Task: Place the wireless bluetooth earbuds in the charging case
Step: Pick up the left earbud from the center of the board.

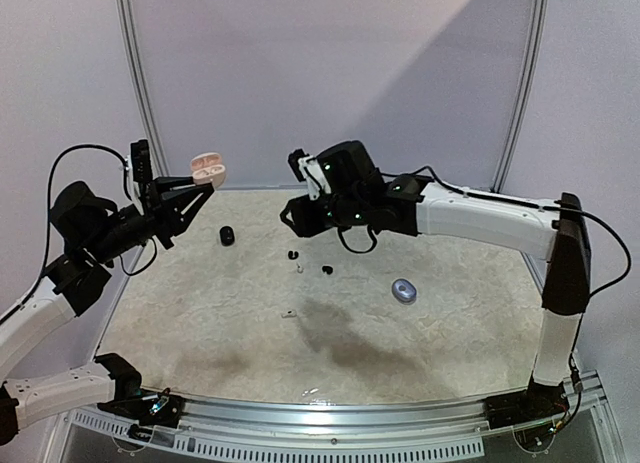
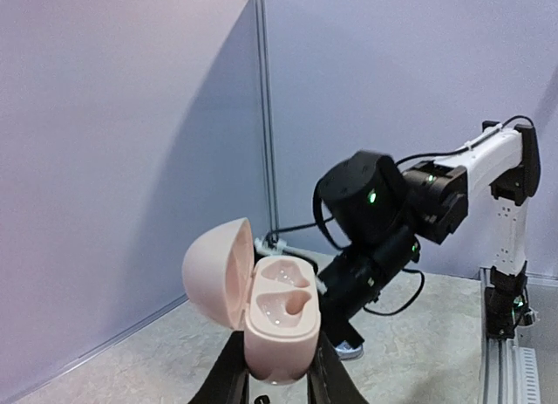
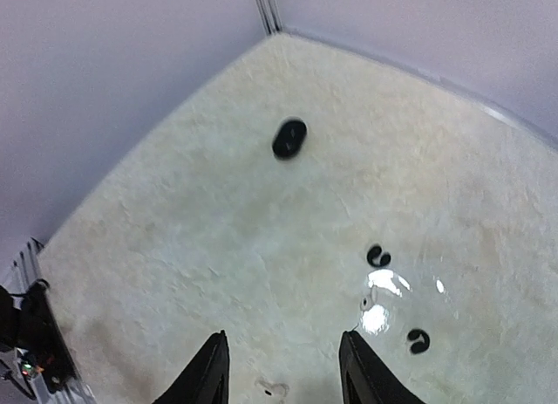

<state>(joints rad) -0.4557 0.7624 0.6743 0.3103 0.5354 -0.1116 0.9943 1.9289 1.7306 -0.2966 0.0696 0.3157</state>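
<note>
Gripping an open pale-pink rounded charging case (image 2: 266, 312) aloft, the left gripper (image 2: 277, 369) faces the spread-fingered, empty right gripper (image 3: 281, 369) hovering above two glossy black earbuds (image 3: 378, 256).

Right wrist view: right gripper (image 3: 281, 369) fingers apart over table (image 3: 174, 247).
We see two black earbuds (image 3: 378, 256), a whitish earbud (image 3: 367, 303) between them, and a black case (image 3: 289, 138) well apart.
</note>
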